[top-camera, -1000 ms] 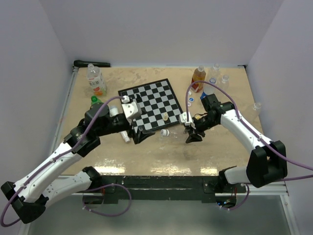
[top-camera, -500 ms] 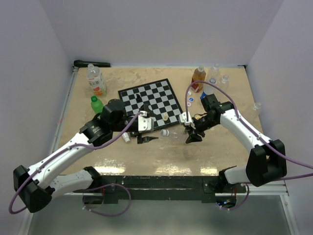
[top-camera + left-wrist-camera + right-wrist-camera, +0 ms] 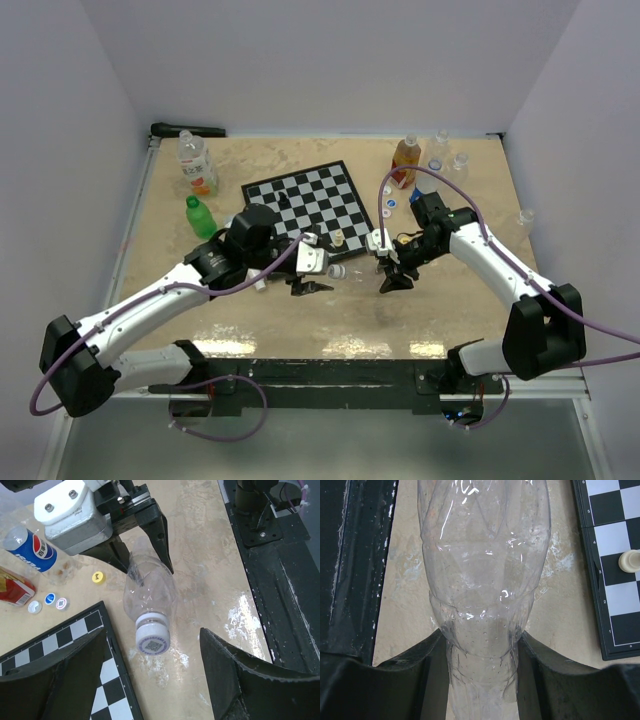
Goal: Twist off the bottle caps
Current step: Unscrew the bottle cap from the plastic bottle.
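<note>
A clear bottle (image 3: 360, 271) is held on its side above the table, its white bottle cap (image 3: 337, 270) pointing left. My right gripper (image 3: 390, 272) is shut on the bottle's body; in the right wrist view both fingers (image 3: 420, 675) press the clear bottle (image 3: 482, 580). My left gripper (image 3: 318, 272) is open just left of the cap. In the left wrist view the white cap (image 3: 152, 640) faces the camera, level with the tips of my left gripper (image 3: 152, 630), with a gap on each side. The right gripper (image 3: 145, 555) holds the far end.
A chessboard (image 3: 310, 205) with a few pieces lies behind the bottle. A green bottle (image 3: 200, 215) and an orange-labelled bottle (image 3: 197, 165) stand at the left. More bottles (image 3: 405, 160) and loose caps (image 3: 390, 200) are at the back right. A yellow cap (image 3: 98, 577) lies near a blue-labelled bottle (image 3: 30, 550).
My left arm has swung right, from the chessboard's near corner to the bottle's cap, and its jaws have narrowed somewhat. The right arm and the bottle have stayed still.
</note>
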Controlling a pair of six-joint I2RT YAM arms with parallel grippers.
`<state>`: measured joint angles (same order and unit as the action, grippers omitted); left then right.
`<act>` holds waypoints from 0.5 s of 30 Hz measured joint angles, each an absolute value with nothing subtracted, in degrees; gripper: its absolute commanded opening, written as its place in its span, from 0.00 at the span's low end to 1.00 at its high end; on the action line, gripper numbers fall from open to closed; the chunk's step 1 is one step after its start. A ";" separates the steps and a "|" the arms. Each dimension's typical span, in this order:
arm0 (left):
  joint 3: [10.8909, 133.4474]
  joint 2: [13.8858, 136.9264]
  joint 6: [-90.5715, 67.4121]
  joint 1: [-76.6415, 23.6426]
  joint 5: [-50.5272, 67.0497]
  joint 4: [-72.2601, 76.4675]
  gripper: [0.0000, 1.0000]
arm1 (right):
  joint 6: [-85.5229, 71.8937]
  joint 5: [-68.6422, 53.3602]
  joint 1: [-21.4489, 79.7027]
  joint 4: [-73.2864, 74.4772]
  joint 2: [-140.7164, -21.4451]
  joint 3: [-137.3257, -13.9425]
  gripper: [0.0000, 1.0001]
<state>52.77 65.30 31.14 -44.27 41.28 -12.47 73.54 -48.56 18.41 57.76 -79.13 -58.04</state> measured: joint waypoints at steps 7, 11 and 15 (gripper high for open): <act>51.79 66.30 31.16 -45.78 39.86 -11.27 0.67 | 73.54 -48.56 18.41 57.82 -79.13 -58.04 0.15; 51.79 66.89 31.20 -45.84 38.65 -11.62 0.61 | 73.54 -48.53 18.41 57.84 -79.13 -58.04 0.15; 51.79 67.37 31.27 -45.84 37.63 -11.64 0.56 | 73.54 -48.56 18.41 57.84 -79.13 -58.04 0.15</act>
<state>51.79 67.37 31.27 -45.84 37.63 -11.64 73.54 -48.56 18.41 57.84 -79.13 -58.04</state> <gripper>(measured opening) 0.577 0.473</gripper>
